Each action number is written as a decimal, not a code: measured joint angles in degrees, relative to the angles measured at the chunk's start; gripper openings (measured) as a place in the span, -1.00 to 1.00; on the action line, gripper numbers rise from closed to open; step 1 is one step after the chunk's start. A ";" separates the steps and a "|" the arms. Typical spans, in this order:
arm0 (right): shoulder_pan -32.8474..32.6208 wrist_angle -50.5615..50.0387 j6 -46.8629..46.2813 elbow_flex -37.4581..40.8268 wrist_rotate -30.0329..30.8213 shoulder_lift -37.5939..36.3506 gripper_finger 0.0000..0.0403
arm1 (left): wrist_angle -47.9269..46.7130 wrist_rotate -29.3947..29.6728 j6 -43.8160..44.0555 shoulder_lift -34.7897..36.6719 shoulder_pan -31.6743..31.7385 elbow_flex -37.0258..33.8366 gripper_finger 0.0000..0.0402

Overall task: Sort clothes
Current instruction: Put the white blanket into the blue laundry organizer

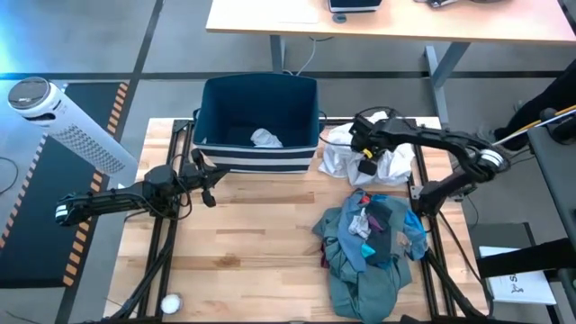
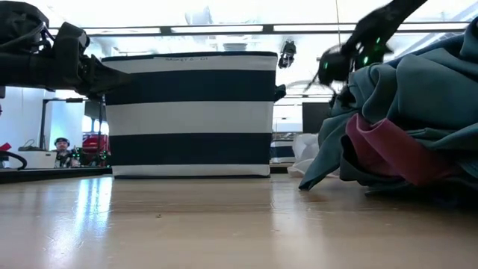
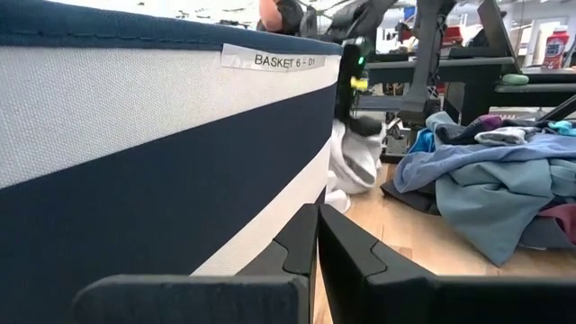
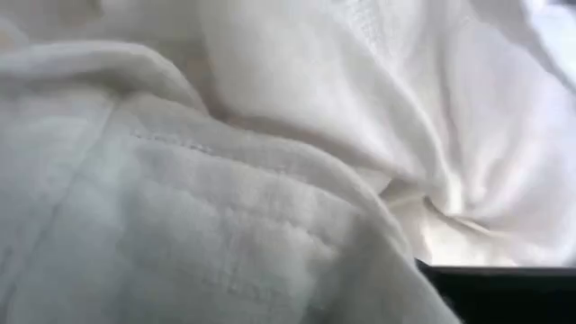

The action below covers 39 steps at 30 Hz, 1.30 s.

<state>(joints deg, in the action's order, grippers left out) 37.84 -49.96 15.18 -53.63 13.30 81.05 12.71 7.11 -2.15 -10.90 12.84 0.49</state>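
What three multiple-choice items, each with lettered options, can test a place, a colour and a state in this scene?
1. Where is the right gripper?
A. inside the bin
B. on the white garment
C. off the table

2. What colour is the bin?
A. red
B. yellow
C. navy with white stripes

3. How are the left gripper fingers?
A. shut
B. wide open
C. holding cloth

Answers: 1 B, white fabric fills its wrist view; 2 C, the low view shows the bands; 3 A, the fingers meet with nothing between.

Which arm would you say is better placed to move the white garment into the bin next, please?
The right. Its gripper is down on the white garment beside the bin; its wrist view is filled with white fabric. The left gripper waits by the bin's front wall, away from the clothes.
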 joint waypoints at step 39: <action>-16.00 3.67 -4.85 -48.33 13.82 -15.50 -1.00 | 1.25 1.54 -0.81 0.00 0.00 0.00 -1.00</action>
<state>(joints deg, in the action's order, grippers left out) 21.85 -46.28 10.34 -101.96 27.12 65.55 13.96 8.65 -2.96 -10.90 12.84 0.49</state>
